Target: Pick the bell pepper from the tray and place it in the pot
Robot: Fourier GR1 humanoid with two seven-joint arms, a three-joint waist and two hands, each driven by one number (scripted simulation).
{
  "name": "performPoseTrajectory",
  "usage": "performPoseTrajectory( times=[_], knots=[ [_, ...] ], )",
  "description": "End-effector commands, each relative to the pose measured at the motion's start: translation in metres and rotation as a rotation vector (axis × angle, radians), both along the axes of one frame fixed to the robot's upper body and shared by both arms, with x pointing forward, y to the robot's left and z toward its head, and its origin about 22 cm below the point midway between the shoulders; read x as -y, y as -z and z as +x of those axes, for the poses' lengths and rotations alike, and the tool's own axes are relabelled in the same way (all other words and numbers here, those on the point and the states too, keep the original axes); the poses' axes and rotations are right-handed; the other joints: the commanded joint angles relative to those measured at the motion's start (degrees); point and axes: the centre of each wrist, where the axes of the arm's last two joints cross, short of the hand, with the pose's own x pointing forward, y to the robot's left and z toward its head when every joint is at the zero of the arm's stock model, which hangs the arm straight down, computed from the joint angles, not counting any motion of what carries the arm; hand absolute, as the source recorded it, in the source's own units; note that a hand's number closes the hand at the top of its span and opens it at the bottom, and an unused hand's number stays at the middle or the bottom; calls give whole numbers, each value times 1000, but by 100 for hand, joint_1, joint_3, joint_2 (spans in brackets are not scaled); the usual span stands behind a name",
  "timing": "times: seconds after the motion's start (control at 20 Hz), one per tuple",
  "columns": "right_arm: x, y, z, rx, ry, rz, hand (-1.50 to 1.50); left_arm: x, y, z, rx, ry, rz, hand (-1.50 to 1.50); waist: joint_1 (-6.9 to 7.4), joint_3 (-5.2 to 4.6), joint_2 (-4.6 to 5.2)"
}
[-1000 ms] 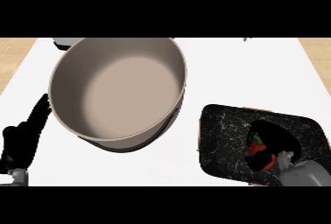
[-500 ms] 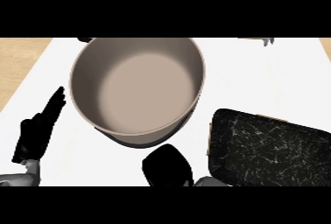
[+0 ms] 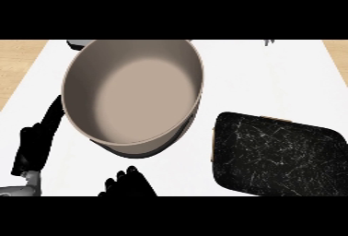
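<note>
Right hand [image 3: 129, 183] curled just below wide beige pot [image 3: 132, 92], possibly around the unseen bell pepper; speckled black tray [image 3: 279, 156] bare; left hand [image 3: 37, 138] straight-fingered, resting.

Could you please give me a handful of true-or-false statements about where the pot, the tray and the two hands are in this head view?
1. The pot holds a bell pepper. False: its inside shows bare, and no pepper shows anywhere in the view.
2. The tray lies to the right of the pot. True.
3. The right hand is over the tray. False: it shows at the lower edge, below the pot and to the left of the tray.
4. The left hand is at the pot's left side, fingers straight. True.
5. The tray has nothing showing on its dark surface. True.
</note>
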Motion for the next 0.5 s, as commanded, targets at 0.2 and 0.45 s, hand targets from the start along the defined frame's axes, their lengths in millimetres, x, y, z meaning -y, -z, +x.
performPoseTrajectory(
  times=[0.2, 0.45],
  knots=[
    [-9, -52, -6, 140, 82, 332, 150, -11, 2, 3, 6, -23, -8, 0, -130, -7, 21],
    [-22, -62, 6, 91, 111, 429, 150, 1, 2, 0, 1, -18, -2, 0, -114, -4, 24]
  ],
)
